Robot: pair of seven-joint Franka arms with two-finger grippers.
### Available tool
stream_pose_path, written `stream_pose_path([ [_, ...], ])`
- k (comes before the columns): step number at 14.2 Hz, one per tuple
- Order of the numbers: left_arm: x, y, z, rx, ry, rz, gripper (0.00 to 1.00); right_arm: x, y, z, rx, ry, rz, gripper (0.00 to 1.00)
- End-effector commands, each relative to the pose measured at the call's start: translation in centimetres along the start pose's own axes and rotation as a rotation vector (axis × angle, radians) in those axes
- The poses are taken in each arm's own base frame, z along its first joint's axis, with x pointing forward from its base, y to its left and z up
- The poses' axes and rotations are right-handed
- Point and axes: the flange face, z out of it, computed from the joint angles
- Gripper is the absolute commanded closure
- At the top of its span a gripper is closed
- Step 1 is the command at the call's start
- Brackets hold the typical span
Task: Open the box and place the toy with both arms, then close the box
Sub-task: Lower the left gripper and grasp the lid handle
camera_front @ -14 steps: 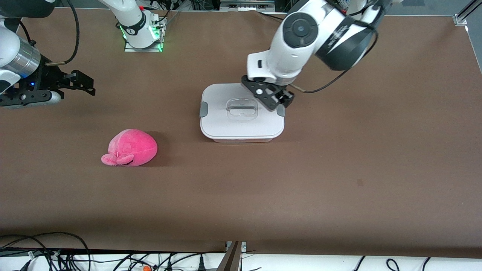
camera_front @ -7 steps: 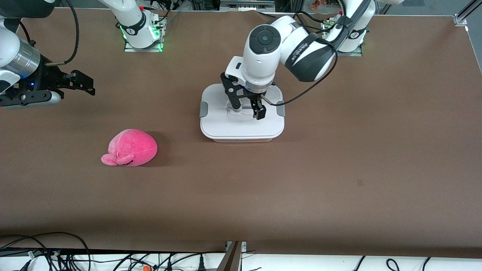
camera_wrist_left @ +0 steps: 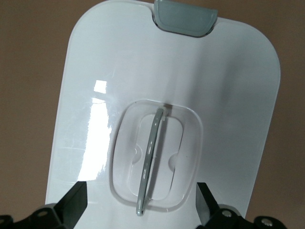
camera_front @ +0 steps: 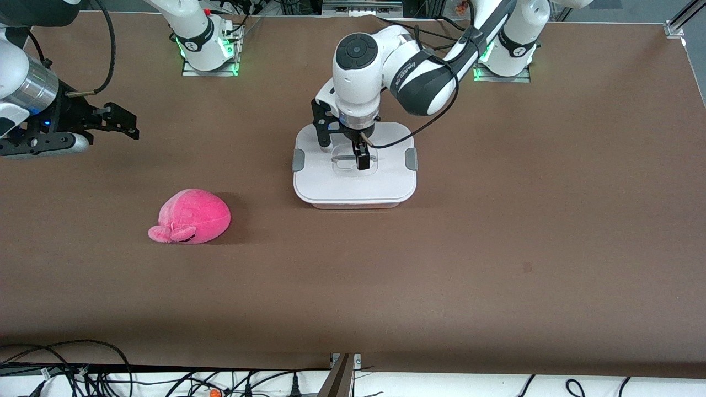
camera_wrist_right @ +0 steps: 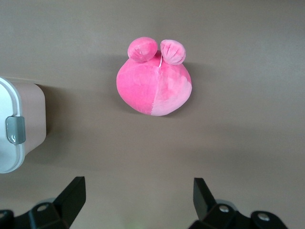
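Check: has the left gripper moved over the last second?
Yes. The left gripper went from the box's clip at the left arm's end to over the lid handle, fingers open astride it.

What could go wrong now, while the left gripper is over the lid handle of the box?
1. The left gripper is open with its fingers astride the thin handle, which runs askew between them; closing may grip it poorly.
2. Both grey clips appear still down, so pulling may lift the whole box.
3. The right gripper waits away from the toy.
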Motion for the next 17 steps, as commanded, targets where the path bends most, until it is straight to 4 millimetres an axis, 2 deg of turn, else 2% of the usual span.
stream_pose_path([
  [1,0.2,0.9,1.2,0.045,-0.011,-0.054,0.00,0.1,0.3,-0.4,-0.010,-0.008,-0.009,0.00],
  [4,0.2,0.6,2.1,0.058,-0.024,-0.002,0.00,0.1,0.3,-0.5,-0.010,-0.006,-0.009,0.00],
  [9,0.7,0.7,2.4,0.062,0.001,-0.003,0.02,0.1,0.3,-0.5,-0.011,-0.005,-0.009,0.00],
  [11,1.1,1.2,2.2,0.062,0.006,0.018,0.39,0.1,0.3,-0.5,-0.011,-0.005,-0.009,0.00],
  [12,1.1,1.3,2.2,0.064,0.007,0.022,0.65,0.1,0.3,-0.5,-0.011,-0.005,-0.009,0.00],
  [13,1.2,1.5,2.0,0.067,0.009,0.011,0.96,0.1,0.3,-0.5,-0.011,-0.005,-0.009,0.00],
  [17,1.4,1.9,1.8,0.070,0.010,0.017,1.00,0.1,0.3,-0.5,-0.011,-0.005,-0.009,0.00],
])
